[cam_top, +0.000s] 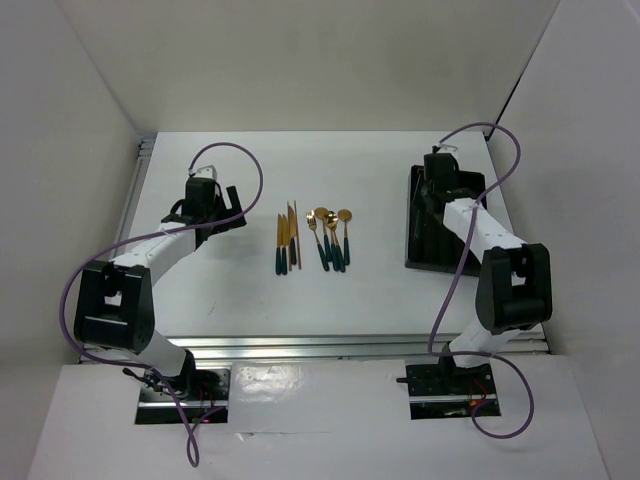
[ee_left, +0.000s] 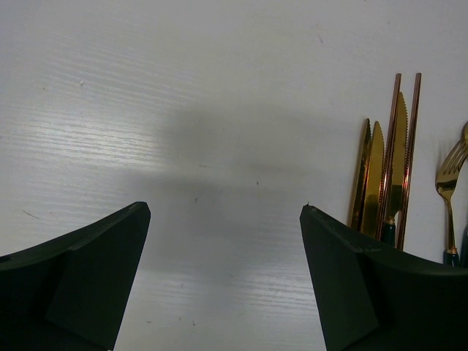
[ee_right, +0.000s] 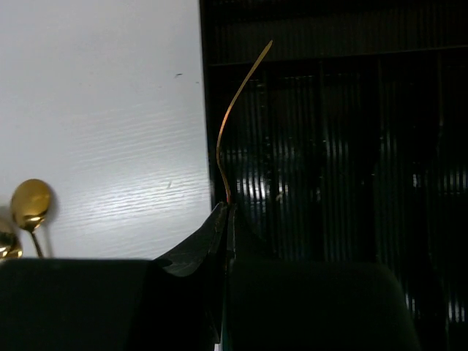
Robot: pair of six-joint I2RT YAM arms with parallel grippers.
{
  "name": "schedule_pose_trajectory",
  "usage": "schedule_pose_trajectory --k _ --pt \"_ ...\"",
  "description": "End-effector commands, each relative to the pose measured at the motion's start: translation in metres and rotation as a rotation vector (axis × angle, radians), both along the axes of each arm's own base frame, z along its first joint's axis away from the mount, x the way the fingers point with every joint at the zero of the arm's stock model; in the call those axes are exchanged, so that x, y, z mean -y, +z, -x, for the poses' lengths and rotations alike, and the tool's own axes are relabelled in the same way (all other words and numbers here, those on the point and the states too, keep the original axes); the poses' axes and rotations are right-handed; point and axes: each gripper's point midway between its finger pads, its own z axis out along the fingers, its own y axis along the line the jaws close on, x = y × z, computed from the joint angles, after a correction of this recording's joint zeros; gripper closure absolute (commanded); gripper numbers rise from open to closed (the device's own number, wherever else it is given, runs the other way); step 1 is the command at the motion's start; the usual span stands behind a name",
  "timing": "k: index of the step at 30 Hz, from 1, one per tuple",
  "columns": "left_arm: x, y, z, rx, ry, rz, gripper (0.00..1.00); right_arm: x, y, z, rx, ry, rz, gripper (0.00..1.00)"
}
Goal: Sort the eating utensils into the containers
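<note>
Your right fingers (ee_right: 223, 227) are pressing together on a thin gold utensil (ee_right: 235, 117), seen edge-on and curving upward, and are holding it over the tray (ee_right: 329, 146), just inside the edge nearest the pile. Whether it is a fork or a spoon, you cannot tell. The tray, black and ribbed into long lanes, is lying on the right side of the white worktop (cam_top: 250, 300), well apart from the rest of the set. Your left fingers (ee_left: 95, 270) are standing spread wide over bare worktop, gripping nothing and casting a soft grey shadow on it. Just to their right the knives (ee_left: 373, 175) and two sticks (ee_left: 406, 139) are lying side by side, heads away from you, with a fork (ee_left: 447, 175) beside them. From above, the forks and spoons (cam_top: 331, 238) are forming a second cluster near the centre, teal handles pointing towards the arm bases. The worktop is showing a faint wood grain under bright light. Plain white walls (cam_top: 80, 120) are closing in on three sides, and metal rails (cam_top: 330, 345) are running along the near edge.
</note>
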Motion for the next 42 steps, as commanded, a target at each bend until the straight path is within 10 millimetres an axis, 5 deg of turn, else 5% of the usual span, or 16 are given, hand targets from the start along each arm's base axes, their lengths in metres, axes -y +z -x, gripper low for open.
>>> schedule_pose_trajectory --k 1,13,26,31,38,42 --pt "0.002 0.009 -0.009 0.038 0.009 0.027 0.01 0.018 0.003 -0.005 0.012 0.005 0.051 0.98" --pt "0.002 0.002 -0.009 0.020 0.009 0.025 0.01 0.011 -0.036 -0.009 -0.084 0.114 0.096 0.98" --pt "0.002 -0.002 -0.011 0.011 0.009 0.024 0.01 0.012 -0.060 -0.010 -0.136 0.076 0.079 0.84" --pt "0.001 0.002 -0.014 0.020 0.016 0.019 0.01 0.012 -0.051 -0.011 -0.112 0.061 0.062 0.67" --pt "0.002 0.002 -0.014 0.020 0.009 0.025 0.01 -0.010 -0.014 -0.017 -0.001 0.143 -0.026 0.61" --pt "0.002 -0.002 -0.014 0.011 0.009 0.024 0.01 -0.024 -0.019 -0.021 0.004 0.203 -0.075 0.58"
